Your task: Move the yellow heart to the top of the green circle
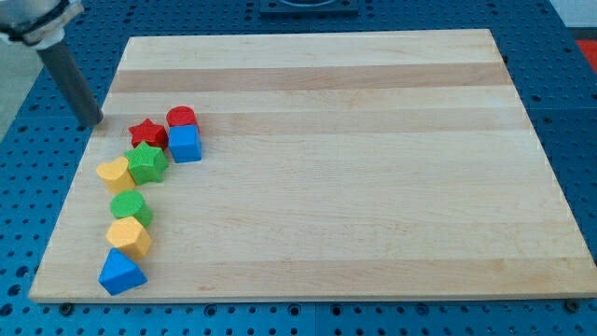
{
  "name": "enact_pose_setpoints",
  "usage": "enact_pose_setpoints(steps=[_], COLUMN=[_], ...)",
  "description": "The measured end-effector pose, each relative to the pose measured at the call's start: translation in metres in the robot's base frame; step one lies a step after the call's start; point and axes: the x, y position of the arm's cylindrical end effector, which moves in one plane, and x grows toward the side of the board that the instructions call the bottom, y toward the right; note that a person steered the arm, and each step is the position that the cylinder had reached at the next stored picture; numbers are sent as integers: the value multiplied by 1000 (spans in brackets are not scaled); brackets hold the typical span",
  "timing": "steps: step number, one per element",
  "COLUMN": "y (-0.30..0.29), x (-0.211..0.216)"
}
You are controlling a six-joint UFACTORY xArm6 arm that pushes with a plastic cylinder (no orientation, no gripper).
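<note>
On the tabletop point(373, 187), the yellow heart point(115, 174) touches the green star point(147, 162) at its left, just above the green circle point(129, 205), with my tip point(97, 122) off the board's left edge.

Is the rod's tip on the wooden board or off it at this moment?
Off it. My tip sits just past the light wooden board's left edge, over the blue perforated table, up-left of the red star block, touching no block.

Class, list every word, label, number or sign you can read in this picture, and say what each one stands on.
None: no text can be read anywhere.
The wooden board is plain.
The blocks, such as the yellow heart and the green circle, carry no marks.
The dark rod ending in my tip, off the board's left edge near the red star, bears no label.
</note>
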Motion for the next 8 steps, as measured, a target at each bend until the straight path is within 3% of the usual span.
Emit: enact_pose_setpoints(steps=[3,8], y=[11,54], x=[76,80])
